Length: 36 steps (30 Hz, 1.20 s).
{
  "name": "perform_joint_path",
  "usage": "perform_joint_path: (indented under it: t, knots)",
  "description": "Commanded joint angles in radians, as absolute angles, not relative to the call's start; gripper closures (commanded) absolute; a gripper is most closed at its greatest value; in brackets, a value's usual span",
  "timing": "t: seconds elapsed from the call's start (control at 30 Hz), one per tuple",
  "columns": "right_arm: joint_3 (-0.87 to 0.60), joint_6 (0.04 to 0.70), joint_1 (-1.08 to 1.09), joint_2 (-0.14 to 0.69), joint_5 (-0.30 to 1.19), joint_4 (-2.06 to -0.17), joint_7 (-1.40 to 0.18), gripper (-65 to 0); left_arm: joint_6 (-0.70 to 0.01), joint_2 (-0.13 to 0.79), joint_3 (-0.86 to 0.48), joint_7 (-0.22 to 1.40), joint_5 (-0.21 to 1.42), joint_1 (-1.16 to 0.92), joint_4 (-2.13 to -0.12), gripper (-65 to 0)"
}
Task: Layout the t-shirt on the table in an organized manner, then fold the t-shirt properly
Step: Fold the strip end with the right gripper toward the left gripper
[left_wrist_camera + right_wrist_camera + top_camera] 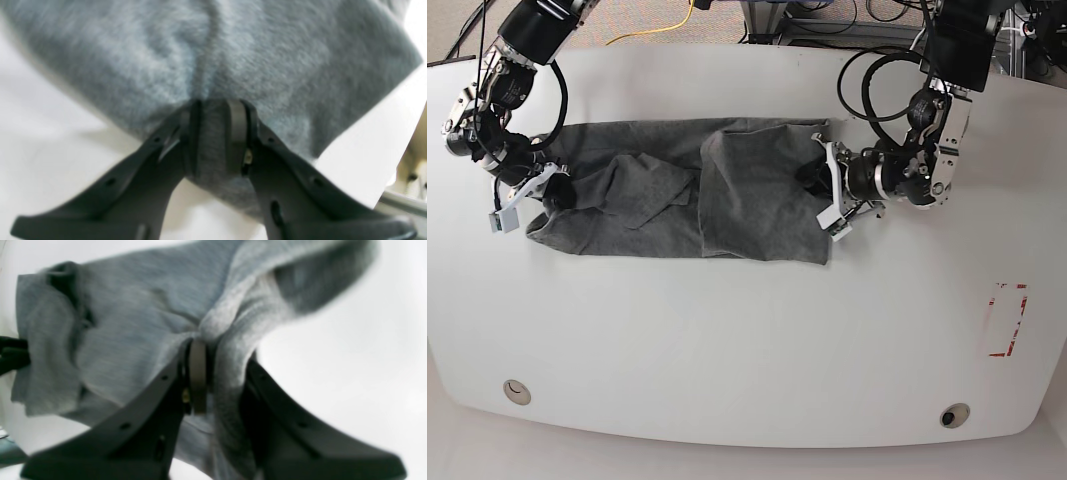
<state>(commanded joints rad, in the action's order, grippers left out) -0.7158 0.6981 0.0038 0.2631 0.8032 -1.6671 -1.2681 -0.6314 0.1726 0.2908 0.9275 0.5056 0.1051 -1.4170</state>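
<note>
White and glossy, the table (pixel 747 330) fills the room's middle, with a red dashed rectangle (pixel 1007 320) near one side and two round holes (pixel 517 391) along the near edge. Cables (pixel 677 20) trail on the floor behind it.

On the far half of the table lies the t-shirt (pixel 727 190), grey and rumpled. Its long axis runs side to side across the table, from one arm to the other. A fold of cloth lies doubled over near the middle, and wrinkles bunch toward the end held by the right arm.

At one end, the left gripper (pixel 213 133) is clamped on an edge of the shirt, cloth pinched between its black fingers (pixel 237 133). At the other end, the right gripper (pixel 213 373) is closed on a gathered bunch of fabric.
</note>
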Motion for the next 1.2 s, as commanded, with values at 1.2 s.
perform_joint_path:
  t: [1.2]
  knots:
    - [-0.308, 0.698, 0.008, 0.127, 0.796, -2.011, -1.379, -7.8, -0.631, -0.157, 0.340, 0.926, 0.239, 0.185, -1.218, -11.8]
